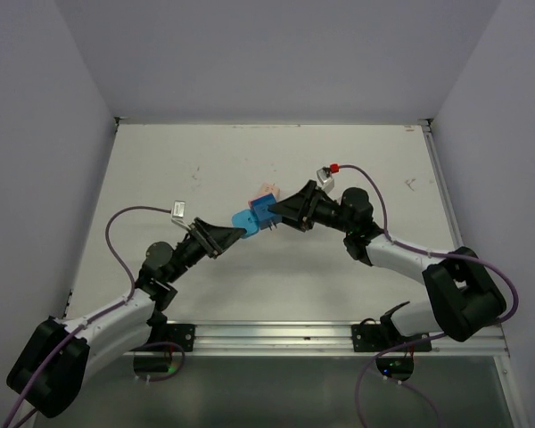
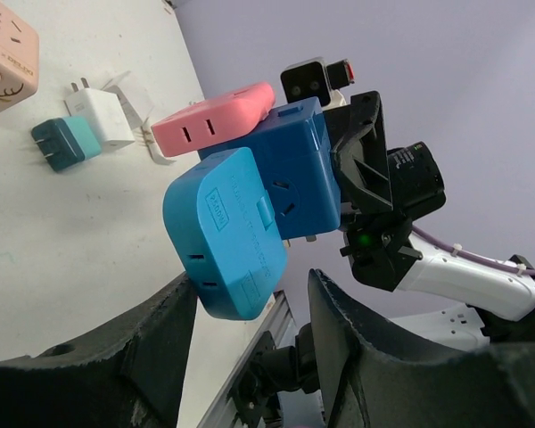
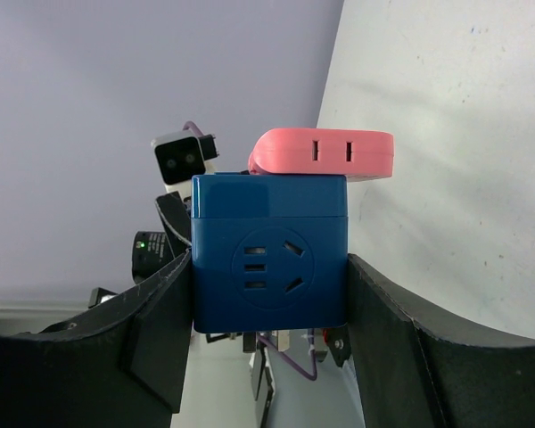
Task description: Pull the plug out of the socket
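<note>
Right end effector point(image 3: 269, 267) snug around blue socket point(image 3: 269, 207).

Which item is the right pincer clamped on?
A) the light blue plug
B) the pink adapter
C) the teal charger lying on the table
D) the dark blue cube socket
D: in the right wrist view, the dark blue cube socket sits squeezed between both fingers of the right pincer.

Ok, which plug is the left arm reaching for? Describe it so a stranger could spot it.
At the middle of the white table the right gripper clamps a dark blue cube socket. The plug is the rounded block on the cube's face toward the left gripper, between its fingers. It is light blue, unlike the pink plug also on the cube.
</note>
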Controlling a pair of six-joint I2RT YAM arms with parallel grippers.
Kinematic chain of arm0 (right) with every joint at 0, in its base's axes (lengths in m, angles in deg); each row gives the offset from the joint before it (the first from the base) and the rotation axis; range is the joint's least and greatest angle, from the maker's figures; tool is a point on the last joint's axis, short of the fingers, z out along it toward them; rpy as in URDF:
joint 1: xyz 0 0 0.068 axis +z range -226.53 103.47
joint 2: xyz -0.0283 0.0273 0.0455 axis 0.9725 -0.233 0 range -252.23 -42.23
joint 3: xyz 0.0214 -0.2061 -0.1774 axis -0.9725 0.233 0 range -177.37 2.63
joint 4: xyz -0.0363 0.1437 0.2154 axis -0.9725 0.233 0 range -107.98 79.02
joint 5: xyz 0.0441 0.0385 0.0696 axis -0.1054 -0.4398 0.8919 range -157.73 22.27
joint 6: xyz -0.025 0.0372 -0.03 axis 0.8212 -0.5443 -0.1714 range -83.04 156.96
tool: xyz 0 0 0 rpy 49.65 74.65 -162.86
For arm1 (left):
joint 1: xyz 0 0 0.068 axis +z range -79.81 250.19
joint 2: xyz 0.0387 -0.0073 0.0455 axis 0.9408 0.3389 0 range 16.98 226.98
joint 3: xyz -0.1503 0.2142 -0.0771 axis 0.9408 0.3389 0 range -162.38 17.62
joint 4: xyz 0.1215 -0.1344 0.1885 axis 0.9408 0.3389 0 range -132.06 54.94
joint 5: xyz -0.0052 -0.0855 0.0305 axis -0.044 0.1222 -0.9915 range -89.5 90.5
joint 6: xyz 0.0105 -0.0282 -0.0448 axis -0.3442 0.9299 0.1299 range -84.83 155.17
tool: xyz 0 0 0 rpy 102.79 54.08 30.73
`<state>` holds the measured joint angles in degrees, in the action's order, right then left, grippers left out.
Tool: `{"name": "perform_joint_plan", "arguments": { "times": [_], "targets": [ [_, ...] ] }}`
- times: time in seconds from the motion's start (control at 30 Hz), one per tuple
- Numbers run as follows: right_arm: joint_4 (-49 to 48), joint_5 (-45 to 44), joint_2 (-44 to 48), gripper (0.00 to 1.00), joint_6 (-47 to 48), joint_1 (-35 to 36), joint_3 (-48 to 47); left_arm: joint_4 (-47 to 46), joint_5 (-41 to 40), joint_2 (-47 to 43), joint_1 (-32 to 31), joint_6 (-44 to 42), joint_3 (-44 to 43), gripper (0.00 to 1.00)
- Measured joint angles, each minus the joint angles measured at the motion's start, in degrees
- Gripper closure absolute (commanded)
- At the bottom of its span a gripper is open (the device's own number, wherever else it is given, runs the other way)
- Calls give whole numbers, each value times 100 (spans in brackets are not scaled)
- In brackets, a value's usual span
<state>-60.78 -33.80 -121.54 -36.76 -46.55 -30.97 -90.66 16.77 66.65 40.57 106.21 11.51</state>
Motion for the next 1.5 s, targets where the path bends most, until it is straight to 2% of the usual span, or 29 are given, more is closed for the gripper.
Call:
{"name": "perform_joint_plan", "arguments": {
  "times": [0.27, 0.4, 0.47, 0.8, 1.03, 1.27, 1.5],
  "targets": [
    [249, -17, 0, 100, 155, -4, -2, -26, 4, 157, 0, 42, 0, 38],
    [293, 11, 0, 100, 177, 0, -2, -195, 22, 385, 0, 109, -2, 30],
    [293, 11, 0, 100, 177, 0, -2, -249, 39, 483, 0, 144, -2, 30],
    [289, 24, -2, 100, 175, 2, -2, -503, 46, 664, 4, 334, -4, 40],
    [219, 37, -2, 100, 173, 2, -2, -723, 52, 839, 11, 533, -9, 43],
    [111, 76, -4, 100, 168, 0, -2, -748, 42, 857, 26, 640, -11, 60],
    [-11, 87, -11, 100, 170, 0, 13, -743, -35, 748, 33, 767, -11, 92]
  ]
}}
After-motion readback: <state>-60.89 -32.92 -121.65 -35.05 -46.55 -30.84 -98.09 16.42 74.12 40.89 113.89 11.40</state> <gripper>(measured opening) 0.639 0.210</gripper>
